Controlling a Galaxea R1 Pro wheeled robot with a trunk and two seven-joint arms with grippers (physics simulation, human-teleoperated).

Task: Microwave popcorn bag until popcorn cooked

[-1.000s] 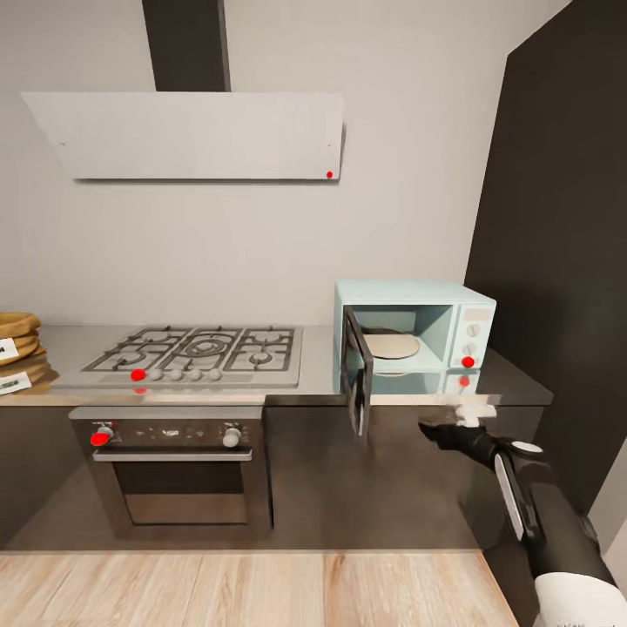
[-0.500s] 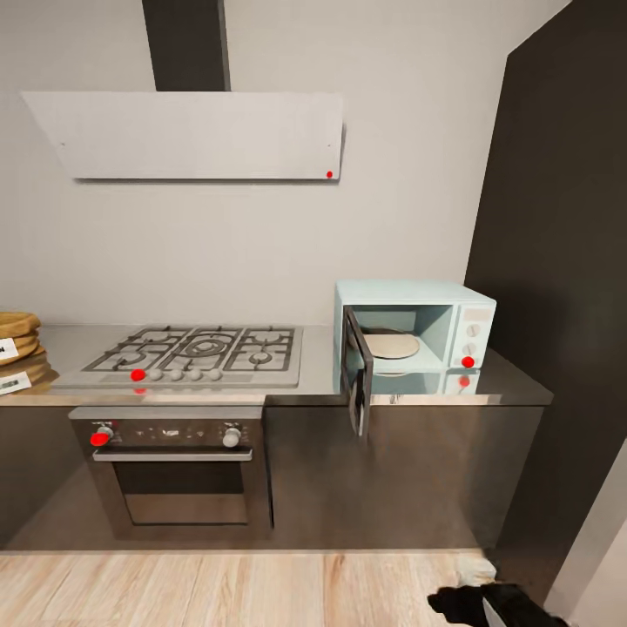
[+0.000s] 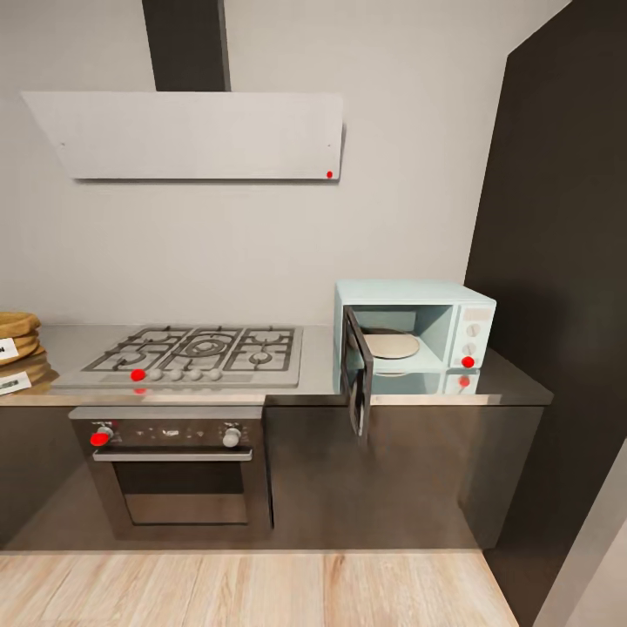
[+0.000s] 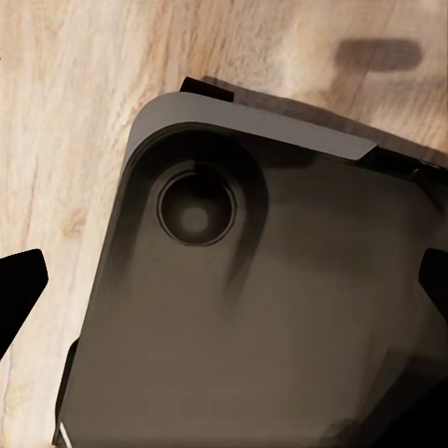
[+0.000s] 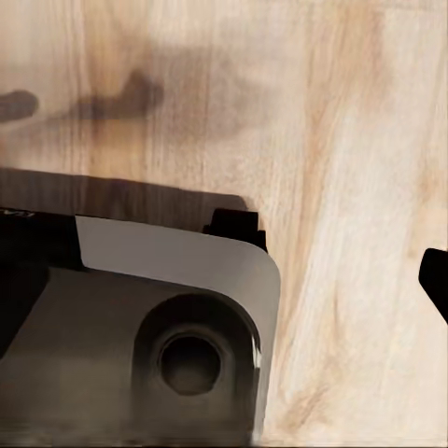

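**Right arm dropped away, microwave open, bag not yet fetched**

Landmark: the microwave (image 3: pixel 414 335).

Nearest: both wrist cameras look down at the robot base (image 4: pixel 252 308) over the wood floor (image 5: pixel 355 140). Dark fingertips (image 4: pixel 21 289) sit at the frame edges, well apart in the left wrist picture, so the left gripper looks released and empty. In the right wrist view both fingertips show at opposite edges, wide apart; open.

Change: a second ago the right arm reached up just below the microwave's front; half a second ago it was sinking toward the floor; now it has left the head view. Camera has not shifted.

Counter level: microwave door (image 3: pixel 358 374) hangs open toward the robot, turntable plate (image 3: pixel 392 346) bare. Left of the microwave is the gas hob (image 3: pixel 187 353) with the oven (image 3: pixel 178 461) under it. Far left of the microwave, on the countertop (image 3: pixel 318 374), the popcorn bag (image 3: pixel 17 348) is cut by the frame edge.

Judgement: door-opening looks done; next is moving left for the bag.
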